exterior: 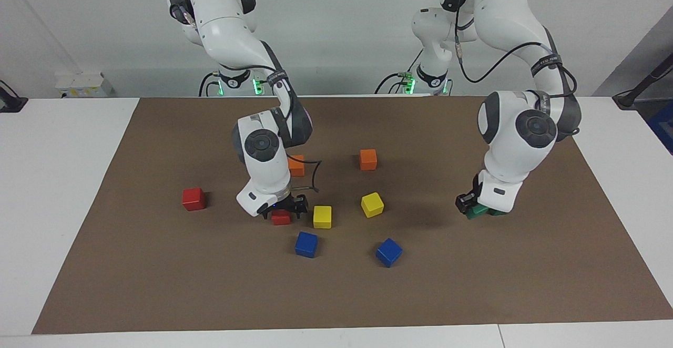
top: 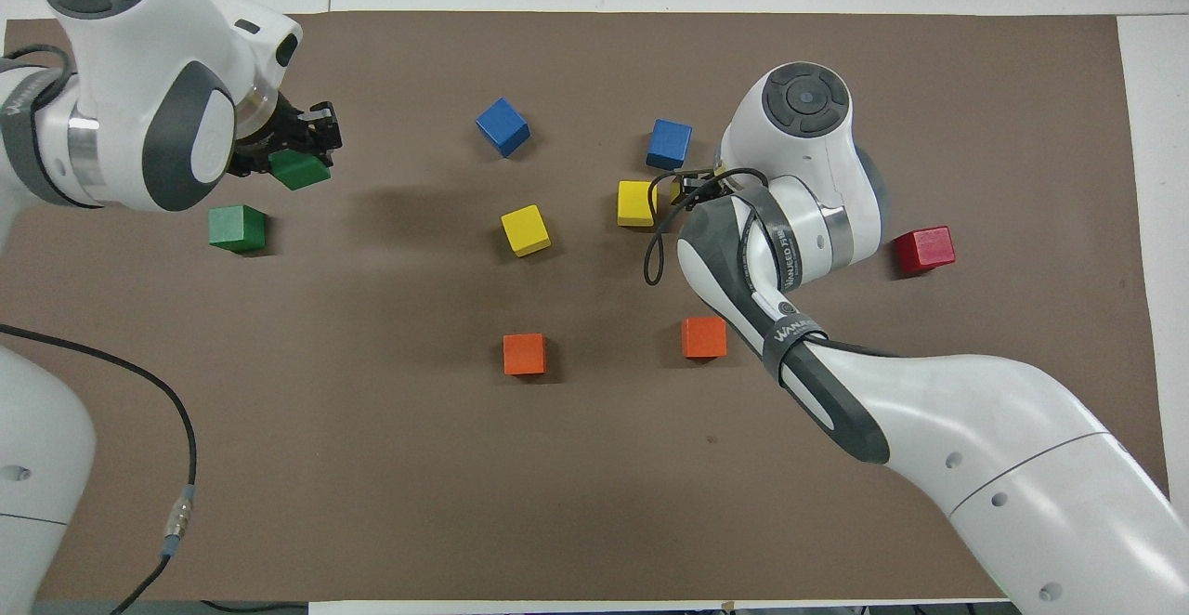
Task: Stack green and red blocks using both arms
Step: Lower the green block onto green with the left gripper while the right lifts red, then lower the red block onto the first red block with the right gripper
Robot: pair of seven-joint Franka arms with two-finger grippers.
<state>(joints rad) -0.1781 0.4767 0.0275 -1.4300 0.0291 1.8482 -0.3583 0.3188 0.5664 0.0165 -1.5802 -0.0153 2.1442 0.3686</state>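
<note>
A small matte dark green cube [top: 299,169] is pinched in the left gripper [top: 295,143]'s jaws, upper left of the overhead frame, just above the second green cube [top: 236,228] on the brown-covered bench [top: 594,466]. Stacking is in hand: alignment over it is called for next. Low centre-left in the facing frame, the right gripper [exterior: 284,207]'s jaws are spread around a red cube [exterior: 281,217]; another red cube [exterior: 193,199] sits apart.
</note>
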